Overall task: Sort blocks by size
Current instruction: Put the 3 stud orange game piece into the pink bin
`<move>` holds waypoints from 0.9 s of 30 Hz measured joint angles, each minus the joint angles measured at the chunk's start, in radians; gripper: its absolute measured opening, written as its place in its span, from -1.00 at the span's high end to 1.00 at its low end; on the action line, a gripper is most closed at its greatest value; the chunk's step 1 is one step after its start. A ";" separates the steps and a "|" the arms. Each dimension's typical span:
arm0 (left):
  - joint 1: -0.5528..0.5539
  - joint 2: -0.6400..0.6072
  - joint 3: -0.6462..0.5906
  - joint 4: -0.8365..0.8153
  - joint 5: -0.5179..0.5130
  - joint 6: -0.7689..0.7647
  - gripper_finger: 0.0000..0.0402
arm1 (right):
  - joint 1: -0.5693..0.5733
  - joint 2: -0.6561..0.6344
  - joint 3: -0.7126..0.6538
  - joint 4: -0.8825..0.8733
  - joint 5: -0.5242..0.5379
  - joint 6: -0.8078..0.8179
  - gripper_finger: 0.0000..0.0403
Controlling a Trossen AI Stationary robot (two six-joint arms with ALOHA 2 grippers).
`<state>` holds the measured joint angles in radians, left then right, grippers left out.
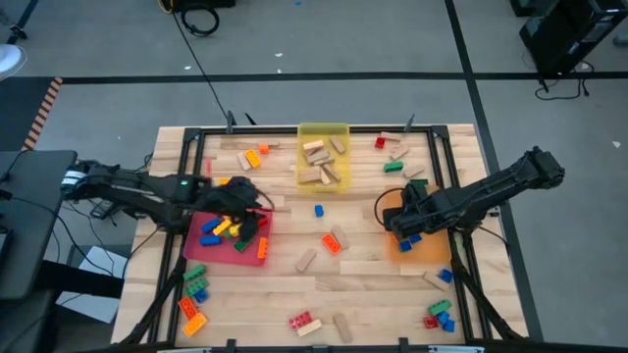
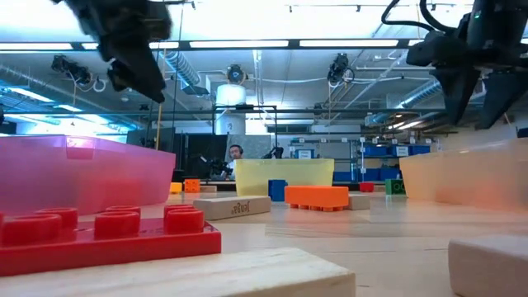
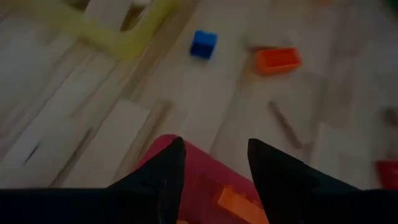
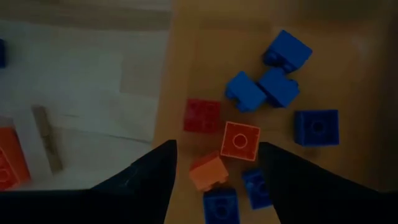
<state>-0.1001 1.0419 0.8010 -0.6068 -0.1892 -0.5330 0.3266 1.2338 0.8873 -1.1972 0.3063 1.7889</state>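
Blocks (image 4: 239, 141) in orange tray (image 1: 432, 250) under right tool (image 4: 214, 155), fingers apart; left tool (image 3: 211, 155) apart over red tray (image 1: 250, 257)

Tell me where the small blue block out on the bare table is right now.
In the high view the small blue block lies near the table's middle, just below the yellow tray and above an orange brick, between the two arms.

Glossy plastic studded blocks (image 4: 239, 140), translucent plastic trays (image 2: 99, 177), pale matt wooden table (image 1: 373, 284).
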 joint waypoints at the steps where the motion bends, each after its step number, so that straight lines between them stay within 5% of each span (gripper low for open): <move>1: 0.000 0.046 0.033 -0.023 -0.008 -0.014 0.09 | 0.003 0.006 0.000 0.001 0.000 0.000 -0.19; 12: -0.002 0.502 0.415 -0.065 -0.054 0.082 0.09 | 0.045 0.027 -0.001 -0.021 0.007 -0.048 -0.17; 22: -0.007 0.840 0.692 -0.003 0.061 0.720 0.09 | 0.046 0.027 -0.001 -0.023 0.016 -0.231 -0.16; 27: -0.007 0.983 0.792 -0.004 0.184 0.871 0.09 | 0.046 0.027 -0.001 -0.021 0.018 -0.299 -0.17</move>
<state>-0.1068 2.0252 1.5933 -0.6110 -0.0056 0.3376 0.3725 1.2606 0.8867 -1.2183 0.3244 1.4901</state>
